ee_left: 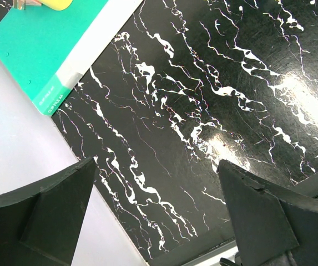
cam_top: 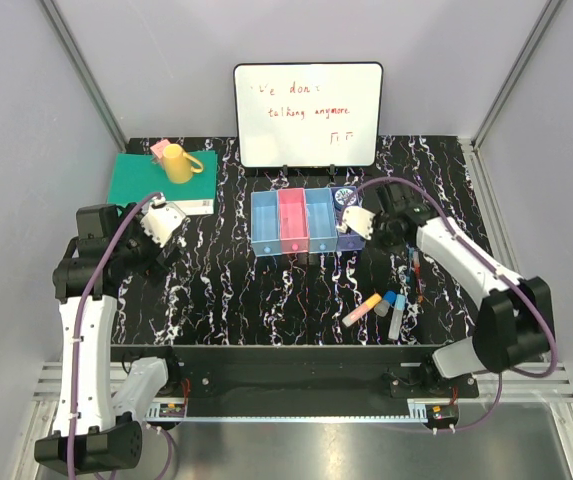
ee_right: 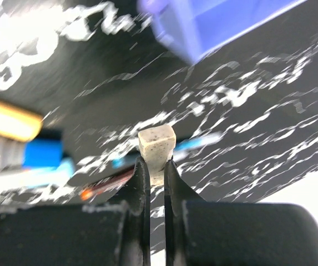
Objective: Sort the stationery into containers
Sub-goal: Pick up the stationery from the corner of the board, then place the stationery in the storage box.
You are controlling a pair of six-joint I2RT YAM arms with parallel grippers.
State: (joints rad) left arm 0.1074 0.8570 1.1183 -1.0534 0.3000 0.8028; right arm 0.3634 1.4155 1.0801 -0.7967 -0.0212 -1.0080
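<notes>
My right gripper (ee_right: 152, 163) is shut on a small tan block (ee_right: 157, 145) and holds it above the table, to the right of the purple bin (ee_right: 214, 22). In the top view this gripper (cam_top: 398, 235) hangs beside the row of four bins: blue (cam_top: 266, 222), pink-red (cam_top: 292, 222), blue (cam_top: 320, 220), purple (cam_top: 351, 232). A blue-white roll (cam_top: 345, 197) lies in the purple bin. Thin pens (cam_top: 416, 275) and short markers (cam_top: 361, 310), (cam_top: 396, 315) lie at the front right. My left gripper (ee_left: 157, 163) is open and empty over bare table at the left (cam_top: 156, 250).
A green book (cam_top: 156, 180) with a yellow mug (cam_top: 178, 163) on it lies at the back left; the book also shows in the left wrist view (ee_left: 36, 50). A whiteboard (cam_top: 308, 115) stands behind the bins. White walls close in on both sides.
</notes>
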